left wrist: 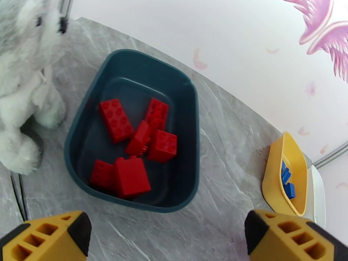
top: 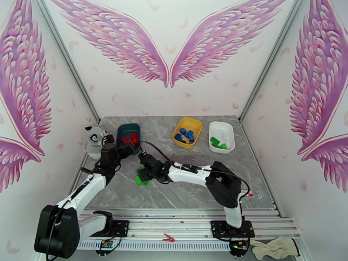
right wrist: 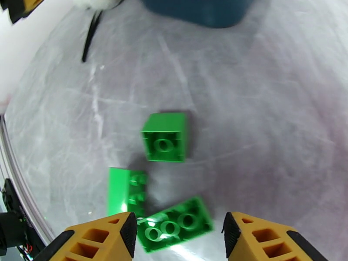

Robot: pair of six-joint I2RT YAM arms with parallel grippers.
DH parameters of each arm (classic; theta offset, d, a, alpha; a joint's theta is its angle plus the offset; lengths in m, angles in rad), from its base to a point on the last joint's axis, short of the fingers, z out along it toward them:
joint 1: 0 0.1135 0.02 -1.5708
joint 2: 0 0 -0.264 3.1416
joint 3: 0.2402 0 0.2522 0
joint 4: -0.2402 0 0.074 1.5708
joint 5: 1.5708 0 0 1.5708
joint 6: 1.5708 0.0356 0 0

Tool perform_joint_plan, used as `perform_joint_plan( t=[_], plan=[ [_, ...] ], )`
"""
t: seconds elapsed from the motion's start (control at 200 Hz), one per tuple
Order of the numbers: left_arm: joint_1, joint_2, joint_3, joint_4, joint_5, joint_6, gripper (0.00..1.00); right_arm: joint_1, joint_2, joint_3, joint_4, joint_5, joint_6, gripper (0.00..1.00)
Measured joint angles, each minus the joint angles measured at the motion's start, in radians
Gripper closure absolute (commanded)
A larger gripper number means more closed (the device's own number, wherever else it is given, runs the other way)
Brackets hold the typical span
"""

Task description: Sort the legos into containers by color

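Right gripper (right wrist: pixel 178 233), jaws spread, over 3 green studded plastic bricks (right wrist: pixel 165 138). Left gripper (left wrist: pixel 167 235), jaws spread, by dark teal plastic tray (left wrist: pixel 189 127).

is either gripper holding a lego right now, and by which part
Nothing is held. The left gripper is open and empty near the teal tray. The right gripper is open around a green lego lying on the table.
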Motion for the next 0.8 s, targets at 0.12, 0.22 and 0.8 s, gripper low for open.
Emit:
perform_joint_plan(
  t=[0.12,0.22,0.8],
  plan=[
    [0.040,-0.005,-0.015,0.000,0.015,-0.018,0.01,0.022,0.054,0.043,-0.015,-0.023,-0.005,0.48],
    [0.065,-0.005,-0.024,0.000,0.034,-0.032,0.01,0.032,0.092,0.077,-0.027,-0.035,-0.008,0.49],
    [0.093,-0.005,-0.033,0.007,0.077,-0.056,0.01,0.043,0.206,0.203,-0.083,-0.035,-0.006,0.56]
  ],
)
